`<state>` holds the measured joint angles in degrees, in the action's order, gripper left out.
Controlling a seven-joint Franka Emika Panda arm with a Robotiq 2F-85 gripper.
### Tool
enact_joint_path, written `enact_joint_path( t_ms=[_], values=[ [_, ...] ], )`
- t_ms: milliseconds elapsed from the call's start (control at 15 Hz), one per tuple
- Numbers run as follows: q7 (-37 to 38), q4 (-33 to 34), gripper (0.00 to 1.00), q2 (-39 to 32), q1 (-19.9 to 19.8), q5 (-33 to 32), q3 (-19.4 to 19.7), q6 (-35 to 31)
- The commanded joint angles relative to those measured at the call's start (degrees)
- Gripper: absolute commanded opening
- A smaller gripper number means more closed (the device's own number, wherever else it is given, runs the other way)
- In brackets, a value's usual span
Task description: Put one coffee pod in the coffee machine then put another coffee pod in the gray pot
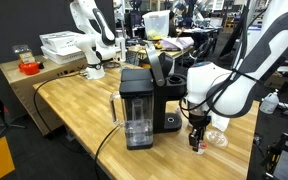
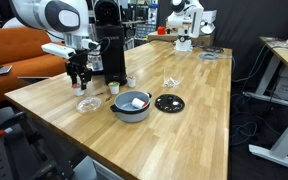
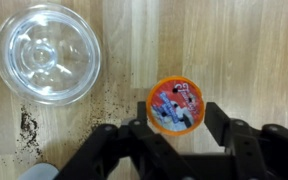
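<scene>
Coffee pod [image 3: 176, 105], orange-lidded, sits between the fingers of the gripper [image 3: 177, 122] near the bench edge beside the coffee machine [image 1: 142, 100]. The fingers flank it closely, but I cannot tell whether they clamp it. A loose hold could tip or drop it onto the glass dish [image 3: 49, 52] just beside, or onto the spilled coffee grounds [image 3: 29, 130]. The machine's pod slot is visible. The gray pot [image 2: 132, 106] stands mid-bench, and the small cup [image 2: 114, 88] near it is perhaps the second pod.
</scene>
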<state>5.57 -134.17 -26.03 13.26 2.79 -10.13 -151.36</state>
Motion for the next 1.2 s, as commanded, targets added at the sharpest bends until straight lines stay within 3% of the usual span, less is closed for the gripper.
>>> enact_joint_path(
  t_ms=[0, 467, 800, 867, 1133],
  values=[
    [-1.65, 1.09, 0.33, -0.27, -1.31, 0.94, -0.82, 1.83],
    [-0.69, -0.58, 0.08, 2.16, -0.76, 0.26, -0.26, 3.04],
    [0.35, -5.4, 0.0, 8.33, -0.95, 0.8, -0.23, 1.47],
    [0.71, -6.78, 0.04, 10.49, -1.0, 0.73, -0.02, 1.33],
    [2.26, -11.66, 0.04, 19.12, -1.41, 0.22, 0.92, 1.47]
  ],
)
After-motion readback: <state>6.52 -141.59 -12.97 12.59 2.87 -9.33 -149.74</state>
